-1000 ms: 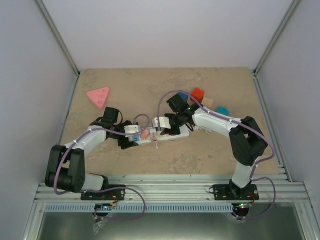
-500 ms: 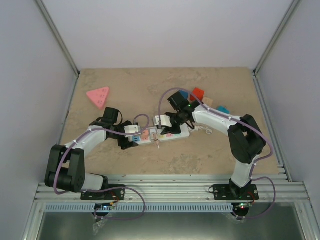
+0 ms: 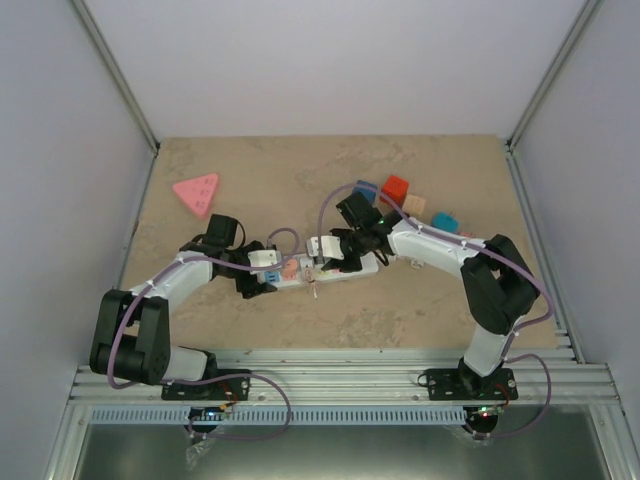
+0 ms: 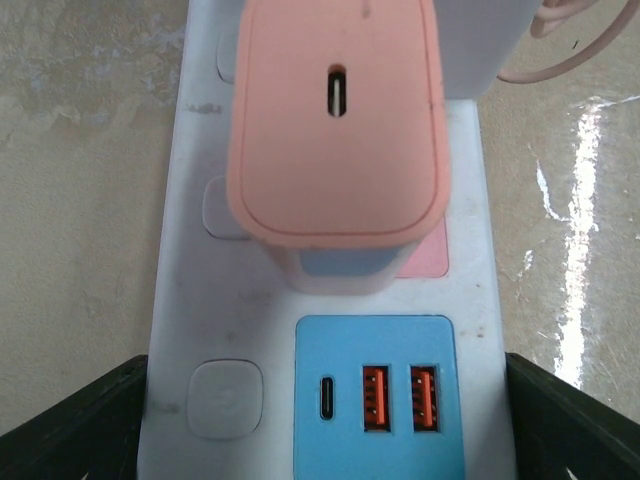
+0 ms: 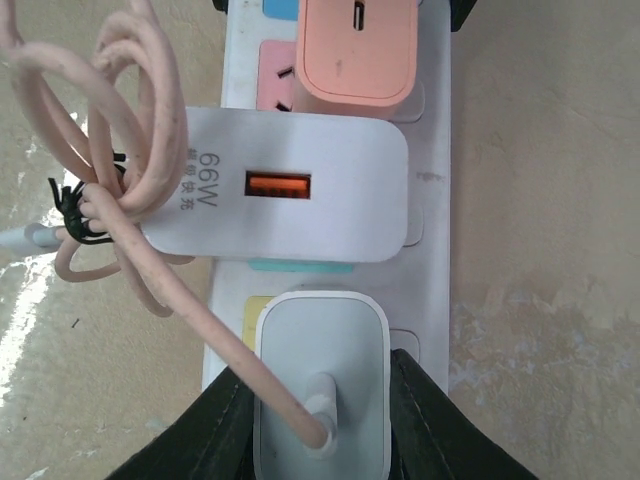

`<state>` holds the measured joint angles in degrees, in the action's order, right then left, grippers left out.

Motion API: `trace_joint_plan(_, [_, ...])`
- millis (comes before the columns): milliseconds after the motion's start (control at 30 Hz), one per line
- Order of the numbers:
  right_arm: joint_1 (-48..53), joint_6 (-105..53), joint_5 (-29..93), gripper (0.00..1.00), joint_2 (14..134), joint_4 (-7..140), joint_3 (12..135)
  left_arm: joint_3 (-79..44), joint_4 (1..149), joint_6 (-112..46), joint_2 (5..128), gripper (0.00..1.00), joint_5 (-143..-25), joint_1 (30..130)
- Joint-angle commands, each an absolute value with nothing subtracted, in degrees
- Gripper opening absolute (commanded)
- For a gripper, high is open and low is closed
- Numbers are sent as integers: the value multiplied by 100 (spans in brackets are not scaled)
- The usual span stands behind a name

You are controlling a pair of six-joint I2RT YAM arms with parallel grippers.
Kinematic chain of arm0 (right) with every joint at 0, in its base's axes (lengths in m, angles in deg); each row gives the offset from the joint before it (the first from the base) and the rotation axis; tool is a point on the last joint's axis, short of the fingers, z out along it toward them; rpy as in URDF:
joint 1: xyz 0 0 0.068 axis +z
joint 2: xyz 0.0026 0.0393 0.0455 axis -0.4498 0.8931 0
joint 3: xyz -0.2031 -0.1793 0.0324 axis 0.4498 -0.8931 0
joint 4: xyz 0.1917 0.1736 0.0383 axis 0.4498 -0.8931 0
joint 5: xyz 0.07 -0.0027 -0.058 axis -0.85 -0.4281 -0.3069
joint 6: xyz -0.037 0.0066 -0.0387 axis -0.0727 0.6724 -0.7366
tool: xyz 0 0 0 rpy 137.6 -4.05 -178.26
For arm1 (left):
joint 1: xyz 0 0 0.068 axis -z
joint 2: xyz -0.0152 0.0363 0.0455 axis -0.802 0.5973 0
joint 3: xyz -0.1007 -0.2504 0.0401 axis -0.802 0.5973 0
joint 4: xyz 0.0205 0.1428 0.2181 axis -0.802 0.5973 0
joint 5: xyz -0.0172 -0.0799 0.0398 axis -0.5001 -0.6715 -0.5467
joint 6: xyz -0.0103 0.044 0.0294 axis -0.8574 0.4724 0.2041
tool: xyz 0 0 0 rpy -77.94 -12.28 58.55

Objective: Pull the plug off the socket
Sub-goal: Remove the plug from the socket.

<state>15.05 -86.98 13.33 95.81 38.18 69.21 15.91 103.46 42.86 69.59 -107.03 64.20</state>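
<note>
Plug, pale with a pink cord, sat toward the 3 o'clock end of the socket mid-table, pinched by the right gripper. The left gripper clamped the socket's 9 o'clock end. I reckoned a skewed pull could lift the socket or slip off.

Top camera high behind arm bases, looking down. Wrist cameras close over socket, opposite ends, sharing pink charger.
</note>
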Motion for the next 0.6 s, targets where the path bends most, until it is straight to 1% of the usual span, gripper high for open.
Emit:
trace_joint_plan(0, [1784,-8787,1784,1,9315,4069,6661,1568,9899,4204,6773,0,-10942,6381])
trace_joint_plan(300, [1984,-8651,1990,1,9296,4086,6758,1587,9900,4217,6739,0,-10942,6378])
trace_joint_plan(567, [1865,-8625,1327,1,9487,3479,7136,1583,9913,4231,6738,0,-10955,6381])
